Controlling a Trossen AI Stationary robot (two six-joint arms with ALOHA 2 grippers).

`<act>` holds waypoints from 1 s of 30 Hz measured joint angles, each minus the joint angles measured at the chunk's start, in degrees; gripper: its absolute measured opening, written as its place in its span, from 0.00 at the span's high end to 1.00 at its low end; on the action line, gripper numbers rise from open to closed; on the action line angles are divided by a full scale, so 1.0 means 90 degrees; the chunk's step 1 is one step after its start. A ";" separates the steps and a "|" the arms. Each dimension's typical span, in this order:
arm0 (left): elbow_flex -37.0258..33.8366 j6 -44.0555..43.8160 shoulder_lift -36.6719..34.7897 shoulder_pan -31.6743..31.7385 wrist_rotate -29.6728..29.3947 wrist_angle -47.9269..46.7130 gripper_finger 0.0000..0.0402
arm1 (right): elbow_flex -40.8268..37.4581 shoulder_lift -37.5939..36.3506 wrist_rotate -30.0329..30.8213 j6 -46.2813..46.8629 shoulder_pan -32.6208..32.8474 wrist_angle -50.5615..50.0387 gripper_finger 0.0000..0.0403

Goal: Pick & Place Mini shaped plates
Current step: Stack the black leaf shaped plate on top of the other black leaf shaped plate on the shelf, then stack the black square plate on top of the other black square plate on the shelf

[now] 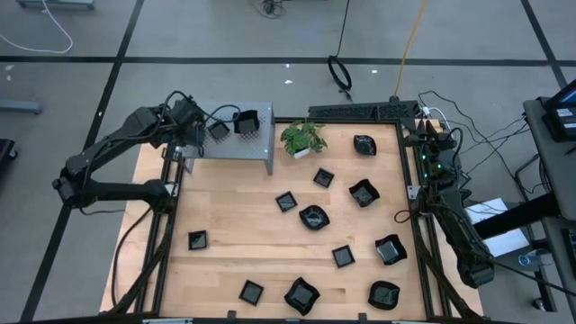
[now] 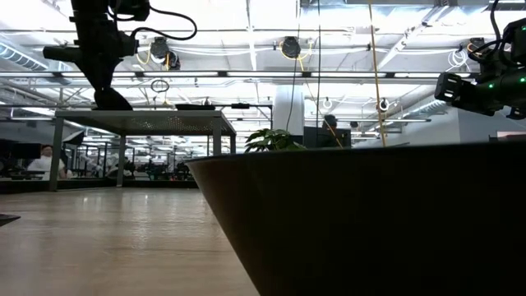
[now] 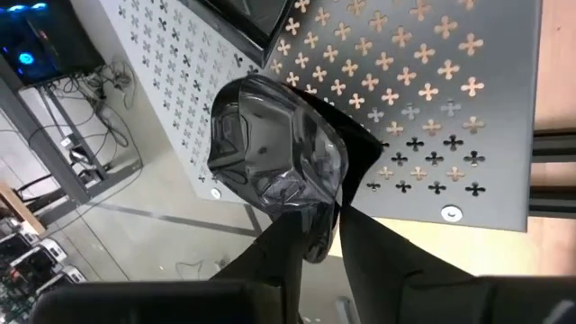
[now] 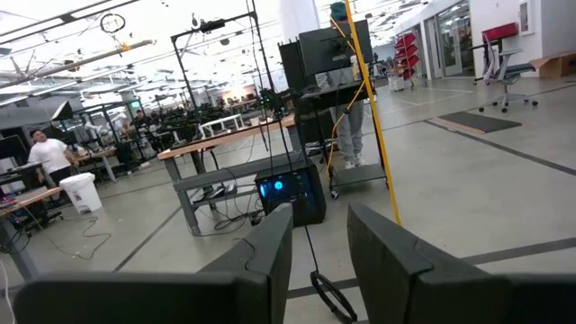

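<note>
At the table's far left, the left gripper hangs over the perforated grey shelf, its fingers pinched on a wavy-edged black plate, and a square plate already sits on the shelf just beside it. One more black plate is on the shelf too, and the other mini plates lie scattered over the wooden table. At the right edge the right gripper waits off the table, fingers apart and holding nothing
</note>
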 joint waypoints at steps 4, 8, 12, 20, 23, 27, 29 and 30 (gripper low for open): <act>0.0000 -0.0008 0.0000 -0.0002 0.0002 -0.0002 0.79 | -0.0002 0.0000 0.0000 0.0000 0.0000 0.0001 0.75; 0.0000 -0.0019 0.0002 -0.0075 0.0004 -0.0087 0.79 | -0.0001 0.0000 0.0000 0.0000 0.0000 0.0001 0.75; 0.0000 -0.0285 0.0002 -0.0180 0.0025 -0.0400 0.79 | -0.0002 0.0000 0.0000 0.0000 0.0000 -0.0001 0.75; 0.0000 -0.0847 0.0002 -0.0365 -0.0129 -0.0458 0.79 | -0.0002 0.0000 0.0000 0.0000 0.0000 -0.0001 0.75; 0.0000 -0.1143 0.0000 -0.0492 -0.0158 -0.0343 0.79 | 0.0000 0.0000 0.0000 0.0000 0.0000 -0.0001 0.75; 0.0000 -0.2038 -0.0017 -0.0809 0.0114 0.0121 0.79 | -0.0001 0.0000 0.0000 0.0000 0.0001 -0.0001 0.75; 0.0000 -0.2701 -0.0017 -0.0995 0.0397 0.0475 0.79 | 0.0000 0.0000 0.0000 0.0000 0.0001 -0.0001 0.75; 0.0000 -0.3091 -0.0017 -0.1090 0.0540 0.0691 0.79 | 0.0000 0.0000 0.0000 0.0000 0.0002 -0.0001 0.75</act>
